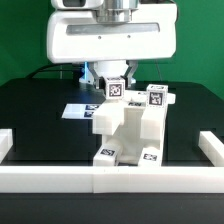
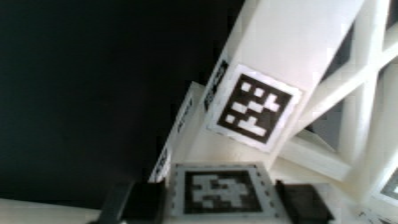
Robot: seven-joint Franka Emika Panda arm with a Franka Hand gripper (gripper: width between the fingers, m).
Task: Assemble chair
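In the exterior view, the chair [image 1: 127,132] stands at the centre of the frame on a matte black table [image 1: 30,110]. It is a stack of smooth, blocky white plastic parts with square edges; several black-and-white square tags are visible on it, two along its lower front and the rest on its upper parts. A long white border wall [image 1: 60,176] of the same chunky plastic runs across the lower frame, with short returns at both sides. The marker board [image 1: 76,110], thin and flat, lies left of centre behind the chair. The gripper [image 1: 113,80] hangs from the white arm in the upper centre, its jaws about half open and clamping a tagged upright chair part at the top of the assembly. In the wrist view, two tagged white chair faces [image 2: 260,105] fill the centre and right; dark fingers [image 2: 125,200] flank the lower tagged part.
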